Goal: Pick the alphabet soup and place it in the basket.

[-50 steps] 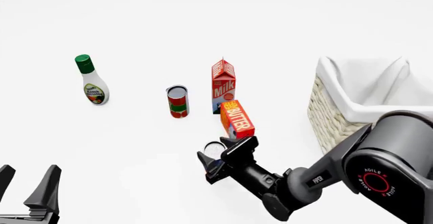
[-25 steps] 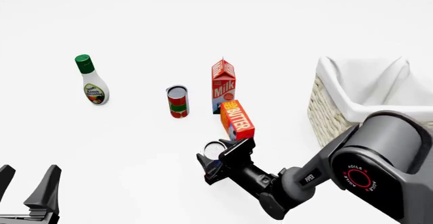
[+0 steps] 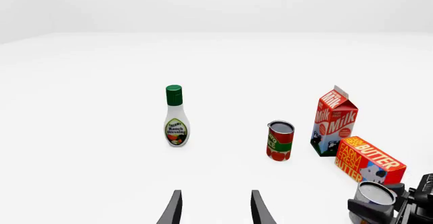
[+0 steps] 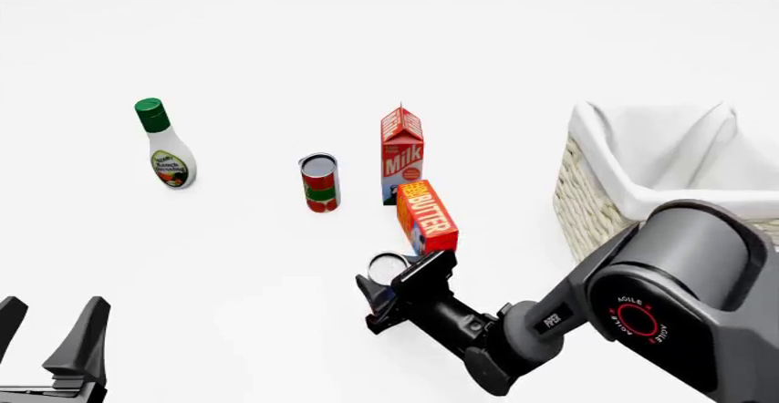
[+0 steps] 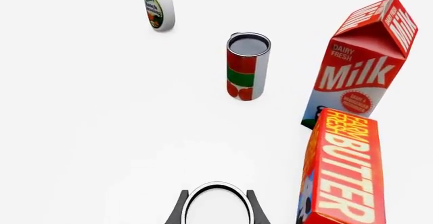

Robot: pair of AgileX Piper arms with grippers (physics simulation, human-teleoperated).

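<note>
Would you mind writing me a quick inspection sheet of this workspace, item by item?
Surface: plain white table, no marks seen.
Job's things: soup can upright between the right tool's fingers, label mostly hidden; basket at the right, white lining over its rim.
Clutter: dressing bottle, red-and-green can, milk carton and butter box, all upright; the butter box stands right beside the soup can.
Grippers: right tool around the soup can, fingers at its sides, contact unclear; left tool open, holding nothing, at the near left.
Cables: nothing seen.
Surroundings: blank white backdrop, nothing seen.
</note>
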